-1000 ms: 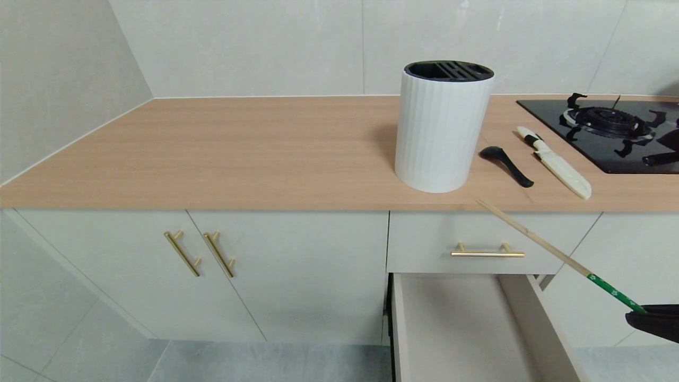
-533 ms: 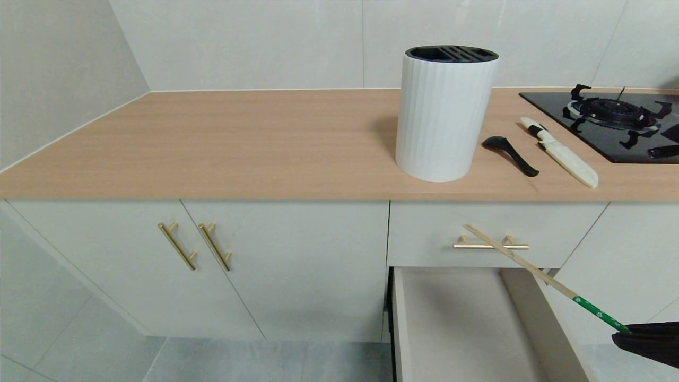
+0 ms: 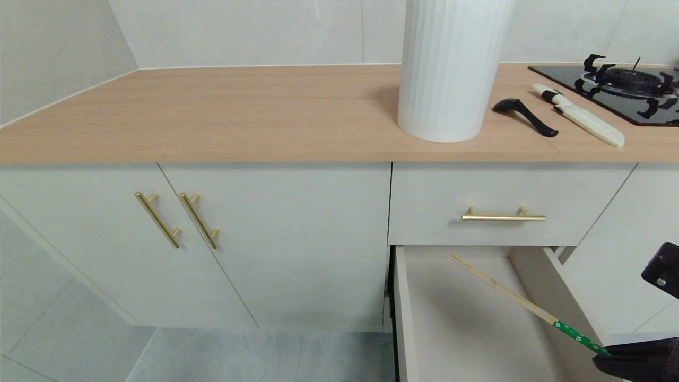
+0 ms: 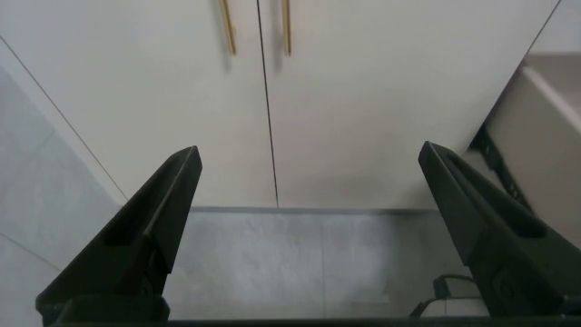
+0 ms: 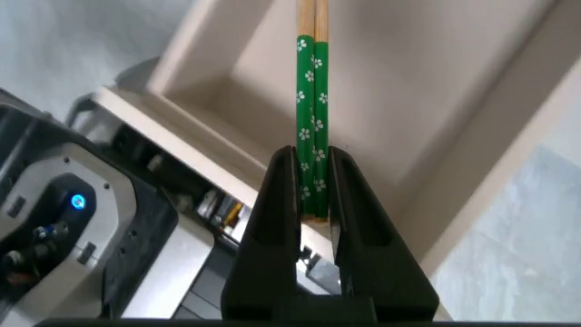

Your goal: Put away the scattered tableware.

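GRIP: pinches right gripper (image 3: pixel 604 356) shut on green ends of chopsticks (image 3: pixel 525 305) | AXIS: points them away from gripper, up and leftward over open drawer (image 3: pixel 401 318), tips over its floor; nearer arm right | LEFT: hangs left gripper (image 4: pixel 309 156) wide open, empty, before cabinet doors (image 4: pixel 363 91) | TODO: leaves spoon (image 3: pixel 525 114), knife (image 3: pixel 583 116) on counter (image 3: pixel 212 116) by holder (image 3: pixel 451 69)

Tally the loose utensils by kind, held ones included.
Chopsticks: 2
Black spoon: 1
White knife: 1
Total: 4
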{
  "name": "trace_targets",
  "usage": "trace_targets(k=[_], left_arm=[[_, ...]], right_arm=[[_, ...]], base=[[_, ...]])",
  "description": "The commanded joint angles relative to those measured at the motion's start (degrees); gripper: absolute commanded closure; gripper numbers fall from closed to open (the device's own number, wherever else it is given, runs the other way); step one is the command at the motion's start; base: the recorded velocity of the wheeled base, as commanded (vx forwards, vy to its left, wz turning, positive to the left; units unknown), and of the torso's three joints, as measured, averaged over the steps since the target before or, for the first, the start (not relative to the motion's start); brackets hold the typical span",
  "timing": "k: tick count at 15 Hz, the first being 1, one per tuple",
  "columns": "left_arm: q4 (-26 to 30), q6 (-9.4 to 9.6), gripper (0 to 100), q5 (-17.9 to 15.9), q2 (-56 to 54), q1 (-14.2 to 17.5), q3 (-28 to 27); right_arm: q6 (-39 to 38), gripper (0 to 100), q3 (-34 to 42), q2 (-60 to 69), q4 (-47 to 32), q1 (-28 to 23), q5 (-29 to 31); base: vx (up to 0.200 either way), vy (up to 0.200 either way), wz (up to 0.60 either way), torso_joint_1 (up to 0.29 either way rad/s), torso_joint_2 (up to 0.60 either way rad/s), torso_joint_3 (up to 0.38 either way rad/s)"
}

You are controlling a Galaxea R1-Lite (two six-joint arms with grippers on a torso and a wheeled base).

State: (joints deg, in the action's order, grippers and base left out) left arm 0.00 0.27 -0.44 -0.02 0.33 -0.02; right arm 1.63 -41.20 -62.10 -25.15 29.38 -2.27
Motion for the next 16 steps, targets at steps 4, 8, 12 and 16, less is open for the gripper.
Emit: trace_targets(k=[4, 8, 12, 16], left_arm=[[0.00, 0.00, 0, 0.00, 0.02, 0.02, 0.02], [0.00, 0.00, 0, 0.00, 0.02, 0.02, 0.02], [0.00, 0.00, 0, 0.00, 0.02, 0.02, 0.02], [0.00, 0.00, 0, 0.00, 0.02, 0.02, 0.02]], right_arm=[[-0.05, 100, 2.53, -4.26, 3.62, -0.02, 0.07], [-0.05, 100, 2.80, -5.23, 4.67, -0.02, 0.16], [-0.40, 100, 2.62, -10.32, 5.64, -0.02, 0.69], [-12.09, 100, -2.65, -24.30, 6.08, 1.12, 0.86]], base=[[0.000, 0.000, 0.00, -0.162, 0.41, 0.245], [0.000, 0.000, 0.00, -0.031, 0.08, 0.049], [0.000, 0.000, 0.00, 0.000, 0.00, 0.000], [0.000, 0.000, 0.00, 0.000, 0.00, 0.000]])
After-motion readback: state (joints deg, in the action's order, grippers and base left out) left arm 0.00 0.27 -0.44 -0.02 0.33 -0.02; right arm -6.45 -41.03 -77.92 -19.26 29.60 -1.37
